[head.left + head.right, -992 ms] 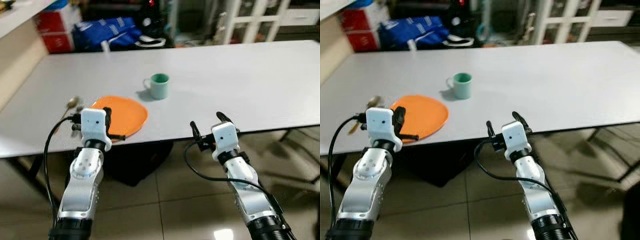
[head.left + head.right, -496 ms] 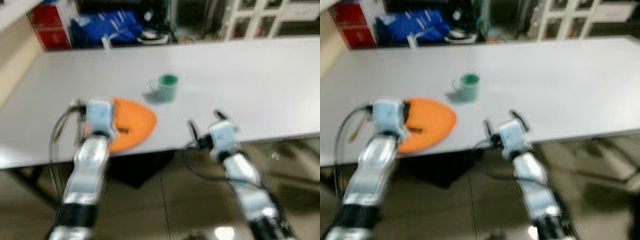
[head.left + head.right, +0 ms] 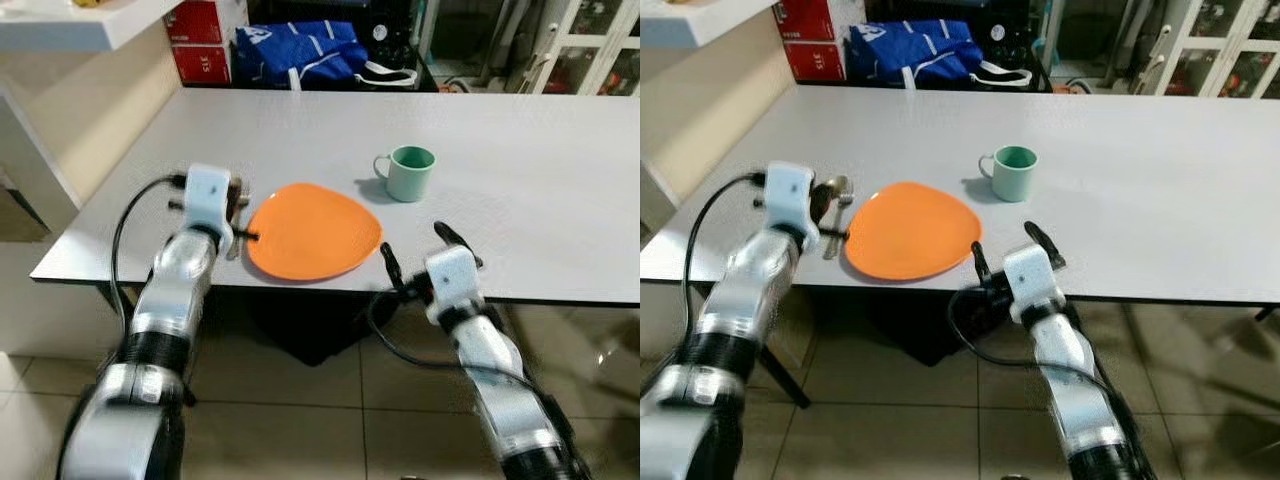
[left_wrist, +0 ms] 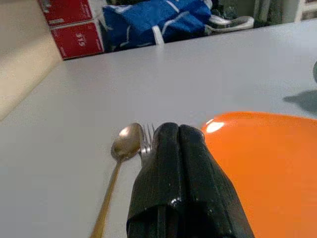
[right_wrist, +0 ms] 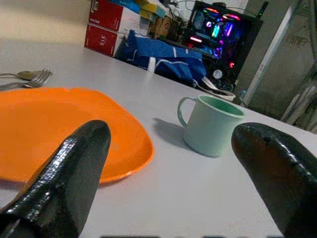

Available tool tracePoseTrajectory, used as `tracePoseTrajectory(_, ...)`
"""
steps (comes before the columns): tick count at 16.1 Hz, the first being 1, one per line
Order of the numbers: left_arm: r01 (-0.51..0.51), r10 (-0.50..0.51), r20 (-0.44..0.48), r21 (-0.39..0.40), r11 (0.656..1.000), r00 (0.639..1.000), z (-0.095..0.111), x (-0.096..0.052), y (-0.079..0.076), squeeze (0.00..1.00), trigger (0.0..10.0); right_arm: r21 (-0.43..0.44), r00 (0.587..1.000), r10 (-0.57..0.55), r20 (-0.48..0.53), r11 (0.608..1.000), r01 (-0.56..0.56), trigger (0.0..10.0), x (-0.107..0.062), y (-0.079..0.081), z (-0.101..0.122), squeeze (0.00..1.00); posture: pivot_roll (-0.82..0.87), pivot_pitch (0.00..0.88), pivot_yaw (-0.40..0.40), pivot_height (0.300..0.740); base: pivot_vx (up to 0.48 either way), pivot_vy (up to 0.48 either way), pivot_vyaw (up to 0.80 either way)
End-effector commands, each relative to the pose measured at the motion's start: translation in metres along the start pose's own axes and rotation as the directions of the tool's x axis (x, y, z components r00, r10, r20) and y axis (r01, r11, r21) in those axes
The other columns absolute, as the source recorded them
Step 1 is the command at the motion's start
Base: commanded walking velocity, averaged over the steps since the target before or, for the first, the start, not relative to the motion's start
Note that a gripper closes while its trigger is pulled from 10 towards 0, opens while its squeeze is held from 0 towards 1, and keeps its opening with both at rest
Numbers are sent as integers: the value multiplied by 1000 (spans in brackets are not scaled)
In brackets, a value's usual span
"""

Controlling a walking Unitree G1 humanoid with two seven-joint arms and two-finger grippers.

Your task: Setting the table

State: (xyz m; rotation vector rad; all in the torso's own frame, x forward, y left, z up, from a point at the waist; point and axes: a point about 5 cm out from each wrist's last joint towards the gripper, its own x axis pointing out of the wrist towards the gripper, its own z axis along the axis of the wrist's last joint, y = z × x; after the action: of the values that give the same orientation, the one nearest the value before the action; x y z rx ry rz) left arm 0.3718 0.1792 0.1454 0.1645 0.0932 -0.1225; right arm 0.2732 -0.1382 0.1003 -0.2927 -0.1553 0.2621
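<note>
**Setting places at the grey bench**

Hovering over the near left part of the grey bench (image 3: 520, 160), the left claw (image 3: 236, 205) has its two black fingers (image 4: 181, 168) pressed together with nothing between them. Their tips sit to the left of the orange plate (image 3: 312, 230), just beside a fork (image 4: 145, 145) and a spoon (image 4: 121, 153) that lie side by side on the bench at the plate's left. The plate rests close to the bench's front edge. A mint green mug (image 3: 410, 172) stands upright behind the plate and to its right, apart from it, handle turned toward the robot's left. The right claw (image 3: 412, 258) is at the front edge of the bench, right of the plate, fingers spread wide and holding nothing. Beyond the far edge, a blue bag (image 3: 300, 52) and red boxes (image 3: 202, 45) sit at about bench height.
</note>
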Motion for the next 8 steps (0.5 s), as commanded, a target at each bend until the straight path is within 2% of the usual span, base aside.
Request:
tracePoseTrajectory(1, 27, -27, -3, -4, 1000, 1000, 4, 7, -1, 0, 10000, -16, 1000, -23, -7, 1000, 22, 10000, -4, -4, 2, 0, -189, 0, 99, 740, 0, 0, 0)
tracePoseTrajectory(4, 87, -88, -20, -59, 994, 996, 11, 18, -12, 0, 10000, -56, 998, -65, 13, 996, 66, 10000, -20, -11, 10, 0, -262, 22, 129, 740, 0, 0, 0)
tracePoseTrajectory(5, 112, -115, -30, -91, 990, 993, 12, 21, -17, 0, 10000, -69, 997, -79, 17, 994, 80, 10000, -26, -14, 13, 0, -285, 31, 139, 740, 0, 0, 0)
tracePoseTrajectory(6, 151, -153, -4, -113, 982, 988, 22, 26, -29, 0, 10000, -88, 995, -104, 3, 991, 104, 10000, -38, -18, 14, 0, -312, 39, 153, 740, 0, 0, 0)
tracePoseTrajectory(8, 184, -183, 24, -102, 978, 983, 29, 29, -38, 0, 10000, -88, 993, -117, -15, 989, 116, 10000, -44, -18, 12, 0, -318, 41, 155, 740, 0, 0, 0)
